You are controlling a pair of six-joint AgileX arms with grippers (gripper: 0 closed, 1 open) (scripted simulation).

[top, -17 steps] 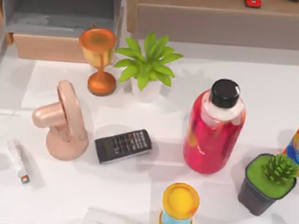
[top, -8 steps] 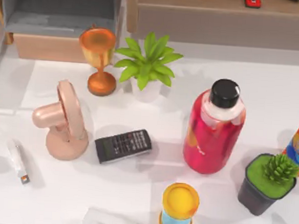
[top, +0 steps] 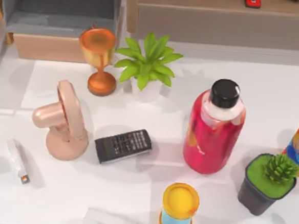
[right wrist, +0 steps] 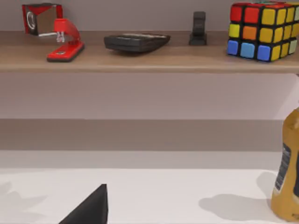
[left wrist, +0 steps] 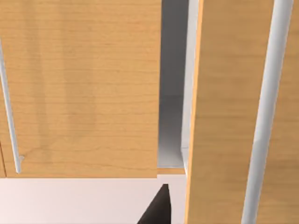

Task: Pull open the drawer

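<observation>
As seen from above, drawer (top: 61,21): upper left of frame, pulled out toward the desk (top: 155,107); grey inside exposed, pale tan wood front (top: 49,47) facing the desk.
Goblet: orange goblet (top: 98,57) just right of the drawer front, overlapping its corner in top view.
Leafy plant: green plant in white pot (top: 147,66) right of the goblet, upper centre.
Pink fan: fan (top: 64,121) at left centre, below the drawer, well apart from it.
Remote: black remote (top: 123,145) just right of the fan's base.
Bottle: red bottle w/ black cap (top: 215,129) right of centre.
Other items: dark pot w/ small succulent (top: 267,183) at lower right; yellow-topped cylinder (top: 179,209) at bottom centre; small white stick-like item (top: 19,161) at lower left.
Left wrist view: tan wood panels (left wrist: 79,88) close up, grey gap betw. them, pale vertical bars; dark fingertip at bottom edge.
Left hand: open or closed, can't tell.
Right wrist view: shelf (right wrist: 149,58) w/ red stapler (right wrist: 63,39), black calculator (right wrist: 136,42), colour cube (right wrist: 261,30); dark fingertip at bottom edge.
Right hand: state can't tell.
</observation>
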